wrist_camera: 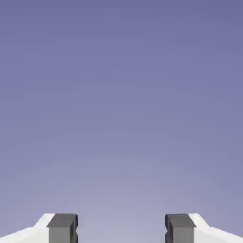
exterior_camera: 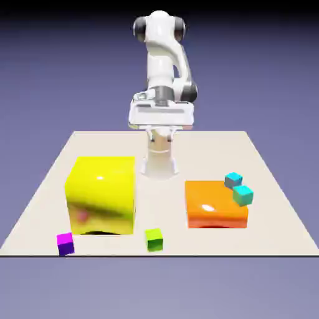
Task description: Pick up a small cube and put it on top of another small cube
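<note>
Glossy magenta cube (exterior_camera: 65, 243), green cube (exterior_camera: 154, 239); gripper (wrist_camera: 121, 230) gapes

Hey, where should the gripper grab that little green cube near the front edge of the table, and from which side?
Probably from straight above. The green cube sits flat on the table with open space all round; the yellow block is close behind it but apart. Close the open gripper on two opposite vertical faces, turning the wrist to match its slight rotation.
</note>
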You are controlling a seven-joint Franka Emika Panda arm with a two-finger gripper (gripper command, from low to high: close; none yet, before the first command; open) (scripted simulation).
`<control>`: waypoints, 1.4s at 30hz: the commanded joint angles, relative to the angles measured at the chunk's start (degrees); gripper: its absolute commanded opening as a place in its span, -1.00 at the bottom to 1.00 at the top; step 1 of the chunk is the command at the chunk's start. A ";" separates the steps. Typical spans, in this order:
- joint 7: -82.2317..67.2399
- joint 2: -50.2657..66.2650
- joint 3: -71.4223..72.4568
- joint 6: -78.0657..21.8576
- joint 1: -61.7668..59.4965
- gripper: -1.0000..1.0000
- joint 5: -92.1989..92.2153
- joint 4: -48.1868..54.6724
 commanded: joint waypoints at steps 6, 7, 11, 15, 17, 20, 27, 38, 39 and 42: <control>-5.08 12.46 -1.55 -10.78 -2.50 0.00 -2.32 12.09; -5.92 14.54 -1.81 -12.58 -2.91 0.00 -2.71 14.10; -9.30 22.84 -2.85 -19.76 -4.58 0.00 -4.26 22.16; -12.69 31.15 -3.88 -26.95 -6.24 0.00 -5.81 30.21; -14.38 35.30 -4.40 -30.54 -7.08 0.00 -6.59 34.24; -16.92 41.53 -5.18 -35.93 -8.33 0.00 -7.75 40.28; -22.84 56.07 -6.99 -48.50 -11.24 0.00 -10.46 54.38; -31.89 78.29 -9.76 -67.73 -15.70 0.00 -14.61 75.94; -31.89 78.30 -9.76 -67.73 -15.70 0.00 -14.61 75.94; -30.86 81.34 -10.02 -60.26 -16.87 0.00 -15.18 71.62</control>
